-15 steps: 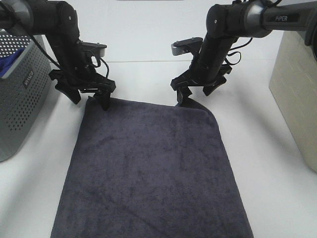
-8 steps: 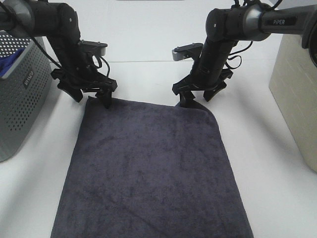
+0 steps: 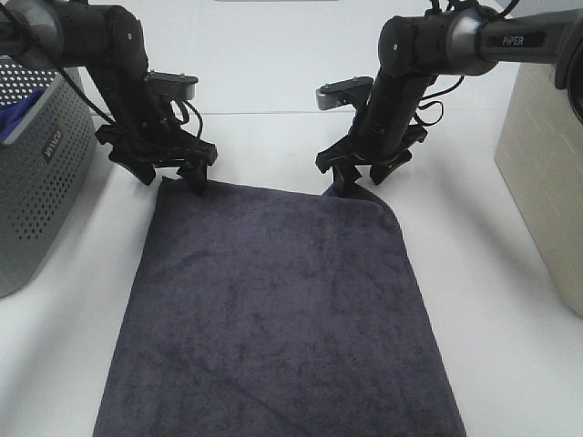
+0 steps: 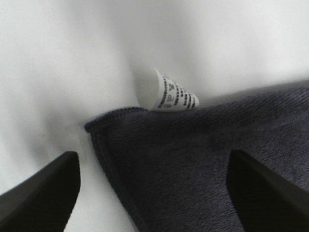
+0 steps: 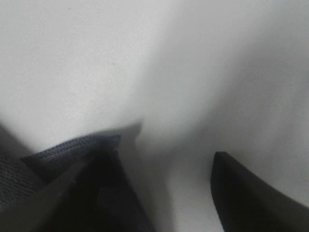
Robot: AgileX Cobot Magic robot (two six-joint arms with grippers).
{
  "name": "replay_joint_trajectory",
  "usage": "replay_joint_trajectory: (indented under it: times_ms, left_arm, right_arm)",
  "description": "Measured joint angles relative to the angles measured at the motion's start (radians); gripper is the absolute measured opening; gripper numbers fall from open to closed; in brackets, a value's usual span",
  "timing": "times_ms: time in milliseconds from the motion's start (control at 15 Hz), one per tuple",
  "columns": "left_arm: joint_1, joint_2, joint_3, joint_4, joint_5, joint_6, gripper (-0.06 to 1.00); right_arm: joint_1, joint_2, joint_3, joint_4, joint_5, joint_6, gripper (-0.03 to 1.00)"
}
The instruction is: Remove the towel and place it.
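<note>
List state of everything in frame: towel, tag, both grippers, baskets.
towel: spread flat on table, far corners at the grippers
tag: curled up at the left far corner
left gripper: open, straddling that corner
right gripper: open at the other corner
grey basket: upright, blue cloth inside

Left hand [image 3: 170, 176] spread open, pointing down; right hand [image 3: 362, 174] likewise, fingers apart.

"PIPER" in white letters on the right arm's upper link [image 3: 528, 38], a dark label with unreadable white lettering on the grey perforated basket [image 3: 50, 146], black print (too small and curled to read) on the towel's white tag [image 4: 171, 94]
</note>
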Motion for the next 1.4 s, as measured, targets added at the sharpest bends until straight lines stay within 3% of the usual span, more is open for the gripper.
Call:
replay_joint_trajectory:
  times_ms: [667,800,1133,1267,1400]
  left_arm:
    - [0.000,0.046,-0.015,-0.034,-0.006,-0.005,0.75]
    - [0.000,0.047,-0.016,-0.028,-0.005,-0.005,0.71]
    - [0.000,0.048,-0.016,-0.023,0.008,-0.002,0.30]
    - [0.000,0.050,-0.016,-0.027,0.005,0.012,0.06]
    - [0.000,0.050,-0.016,-0.030,0.002,0.018,0.01]
  right_arm:
    - [0.000,0.017,-0.009,-0.010,-0.021,0.000,0.64]
    - [0.000,0.019,-0.011,-0.015,-0.021,0.000,0.55]
    - [0.001,0.020,-0.012,0.006,-0.013,0.000,0.06]
    - [0.002,0.020,-0.012,0.003,-0.014,0.006,0.02]
    - [0.002,0.018,-0.012,-0.023,-0.027,0.040,0.02]
